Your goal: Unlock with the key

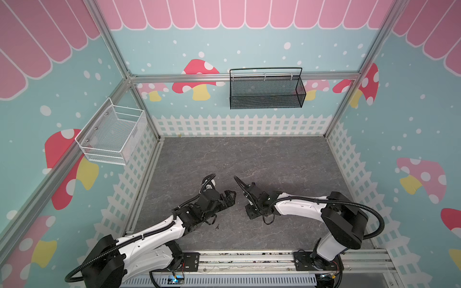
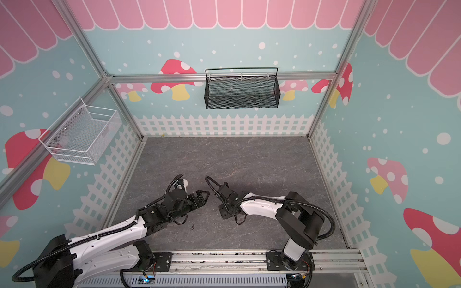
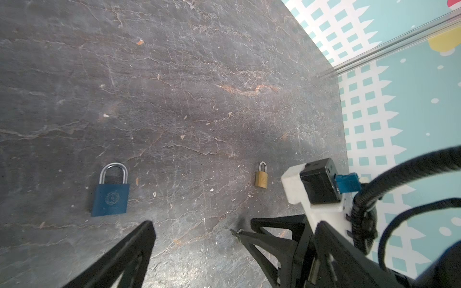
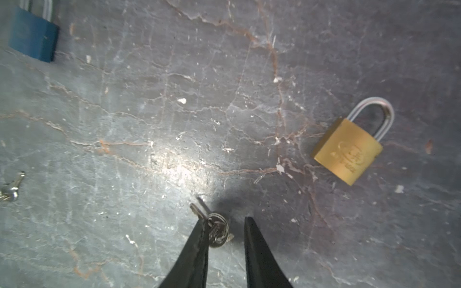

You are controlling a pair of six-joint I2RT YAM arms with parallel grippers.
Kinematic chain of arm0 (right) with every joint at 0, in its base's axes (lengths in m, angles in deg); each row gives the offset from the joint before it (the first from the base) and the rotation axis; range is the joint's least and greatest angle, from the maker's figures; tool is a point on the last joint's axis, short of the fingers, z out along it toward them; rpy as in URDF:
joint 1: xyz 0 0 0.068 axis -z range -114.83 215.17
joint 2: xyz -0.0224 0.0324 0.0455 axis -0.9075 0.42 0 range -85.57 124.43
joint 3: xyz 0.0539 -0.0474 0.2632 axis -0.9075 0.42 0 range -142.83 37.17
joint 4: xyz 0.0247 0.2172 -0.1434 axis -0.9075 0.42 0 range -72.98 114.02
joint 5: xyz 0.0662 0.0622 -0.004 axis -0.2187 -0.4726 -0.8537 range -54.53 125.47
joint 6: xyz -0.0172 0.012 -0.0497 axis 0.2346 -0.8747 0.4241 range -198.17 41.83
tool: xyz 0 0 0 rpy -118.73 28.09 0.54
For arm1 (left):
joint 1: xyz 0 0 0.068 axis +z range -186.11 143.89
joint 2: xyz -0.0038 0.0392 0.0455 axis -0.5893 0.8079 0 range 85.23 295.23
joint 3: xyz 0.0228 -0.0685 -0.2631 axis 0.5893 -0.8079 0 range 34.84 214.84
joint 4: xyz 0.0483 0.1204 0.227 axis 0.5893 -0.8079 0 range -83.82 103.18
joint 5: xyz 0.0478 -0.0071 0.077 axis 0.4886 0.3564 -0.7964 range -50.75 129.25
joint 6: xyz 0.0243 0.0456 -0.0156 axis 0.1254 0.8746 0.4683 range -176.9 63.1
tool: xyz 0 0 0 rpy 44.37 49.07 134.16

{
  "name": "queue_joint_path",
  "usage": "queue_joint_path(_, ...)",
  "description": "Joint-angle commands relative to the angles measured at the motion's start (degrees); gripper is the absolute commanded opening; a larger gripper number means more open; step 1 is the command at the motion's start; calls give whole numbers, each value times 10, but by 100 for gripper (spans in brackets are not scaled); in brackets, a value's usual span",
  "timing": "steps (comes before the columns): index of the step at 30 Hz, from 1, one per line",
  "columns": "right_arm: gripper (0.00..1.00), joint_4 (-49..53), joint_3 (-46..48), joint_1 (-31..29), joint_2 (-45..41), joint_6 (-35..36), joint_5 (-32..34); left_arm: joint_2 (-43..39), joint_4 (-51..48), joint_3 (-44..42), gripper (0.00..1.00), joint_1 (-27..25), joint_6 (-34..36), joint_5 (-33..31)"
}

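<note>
The right gripper [image 4: 224, 220] has its jaws parted just above the grey table [image 4: 149, 112]. A key [image 4: 218, 230] on its ring rests against one finger [image 4: 194, 249], seemingly loose rather than pinched. The brass padlock [image 4: 348, 150] lies flat nearby, shackle closed. Farther off lie a second set of keys [image 4: 11, 189] and a blue padlock [image 3: 111, 198]. The left gripper [image 1: 232, 198] is spread wide and holds nothing.

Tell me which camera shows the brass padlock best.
The right wrist view: the brass padlock lies large, shackle closed, engraving visible. The left wrist view shows it small; in both top views I cannot find it.
</note>
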Motion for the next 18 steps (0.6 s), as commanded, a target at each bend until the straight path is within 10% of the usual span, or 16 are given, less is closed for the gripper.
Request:
queue_joint_path(1,28,3,8,-15,21,2,9,2,0,-8,100,-2,-11,-3)
queue_joint_path(18,31,35,-18,-31,3,-17,43,7,-1,-8,100,-2,-10,-2)
